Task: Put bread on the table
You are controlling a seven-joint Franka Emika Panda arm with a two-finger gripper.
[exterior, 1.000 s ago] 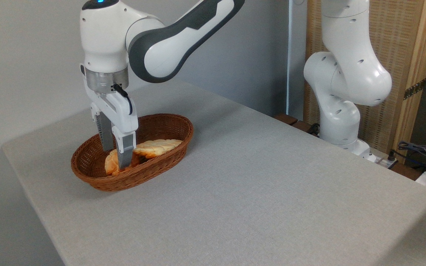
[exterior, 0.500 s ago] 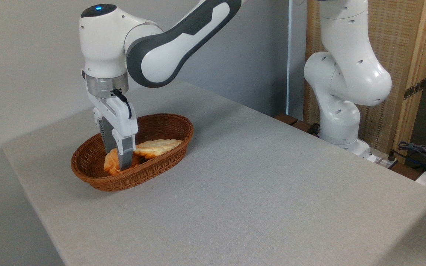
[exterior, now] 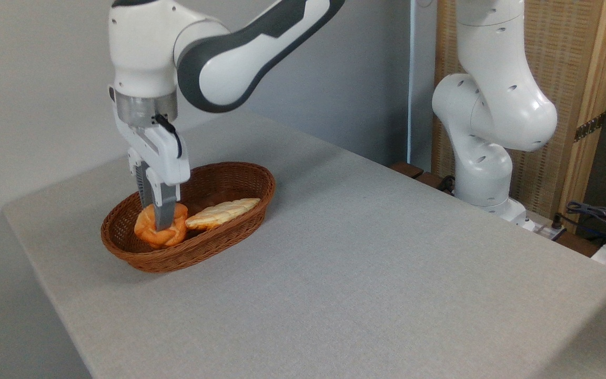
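Bread (exterior: 160,233), orange-golden knotted bun, pinched in tool (exterior: 162,223) over basket (exterior: 240,173).

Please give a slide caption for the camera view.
Claw grips orange bun over wicker basket.

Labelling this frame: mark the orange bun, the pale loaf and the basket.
orange bun (exterior: 151,236), fixed camera, lower left lobe.
pale loaf (exterior: 222,211), fixed camera, middle of its top.
basket (exterior: 177,260), fixed camera, front outer wall.

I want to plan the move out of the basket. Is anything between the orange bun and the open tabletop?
Only the basket's wicker rim lies between the bun, gripped by the end effector, and the bare table. The pale braided loaf sits to its right, inside the basket. The tabletop beyond looks open.
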